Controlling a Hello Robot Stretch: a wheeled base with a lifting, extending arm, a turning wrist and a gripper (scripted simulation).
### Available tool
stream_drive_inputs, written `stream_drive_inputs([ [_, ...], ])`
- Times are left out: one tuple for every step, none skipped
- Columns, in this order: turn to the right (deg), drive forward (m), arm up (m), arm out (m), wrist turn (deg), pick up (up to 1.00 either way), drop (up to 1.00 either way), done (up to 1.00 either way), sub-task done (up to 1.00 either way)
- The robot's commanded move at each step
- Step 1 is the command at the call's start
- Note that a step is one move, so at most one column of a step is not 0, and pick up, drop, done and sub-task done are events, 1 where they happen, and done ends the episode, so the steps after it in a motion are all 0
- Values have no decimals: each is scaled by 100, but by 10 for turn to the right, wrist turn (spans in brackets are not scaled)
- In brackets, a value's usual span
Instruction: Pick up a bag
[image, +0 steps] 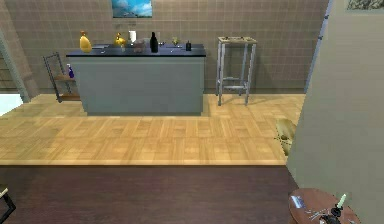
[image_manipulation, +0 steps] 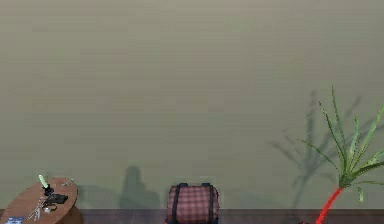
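A plain greenish wall (image_manipulation: 180, 90) spans the arm side view, and the same wall (image: 345, 110) juts in at the forward view's right. Ahead, a light wooden floor (image: 150, 130) runs back to a tiled wall, with a darker floor strip (image: 140, 195) nearer the camera. A grey kitchen counter (image: 140, 85) with a dark top stands on the light floor. To its right is a tall metal stool (image: 236, 68), and to its left a small wire rack (image: 60, 78). In the arm side view a leafy plant (image_manipulation: 350, 160) rises at the right, and a round wooden table (image_manipulation: 40, 200) sits at the bottom left. The bag (image_manipulation: 192, 203), red-checked with dark handles, stands between them at the foot of the wall, apart from both. A black bottle (image: 153, 42) and a yellow jug (image: 85, 42) stand on the counter. The gripper's state cannot be told.
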Motion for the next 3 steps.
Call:
stream_drive_inputs([
  [0,0,18,0,0,0,0,0,0],
  [0,0,0,34,0,0,0,0,0],
  [0,0,0,0,450,0,0,0,0],
])
